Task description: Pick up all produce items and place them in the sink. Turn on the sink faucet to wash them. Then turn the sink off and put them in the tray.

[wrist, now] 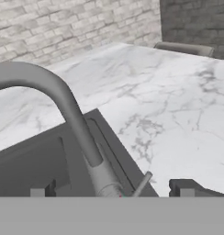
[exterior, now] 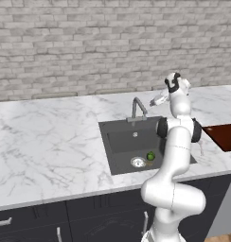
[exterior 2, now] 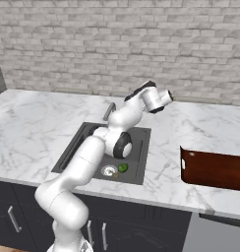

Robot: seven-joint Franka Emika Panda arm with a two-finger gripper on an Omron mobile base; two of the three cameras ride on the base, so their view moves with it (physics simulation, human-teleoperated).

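Note:
The dark grey sink (exterior: 118, 142) is set in the white marble counter. A shiny green fruit (exterior: 150, 155) lies in it beside the round silver drain (exterior: 137, 162), also seen as the green fruit (exterior 2: 123, 168). A small tan-brown piece (exterior 2: 115, 174) rests just in front of it. The grey faucet (exterior: 136, 108) stands at the basin's back edge. My gripper (exterior: 156, 100) hovers just right of the faucet, open. In the hand view the faucet (wrist: 63, 101) and its thin lever (wrist: 142, 183) stand close between the fingertips (wrist: 187, 187). The reddish-brown tray (exterior: 224, 134) sits on the counter to the right.
A brick wall (exterior: 89, 42) runs behind the counter. Wide marble counter (exterior: 41, 137) stretches left of the sink. Dark cabinet fronts (exterior: 65, 222) lie below. My own arm crosses over the sink's right side.

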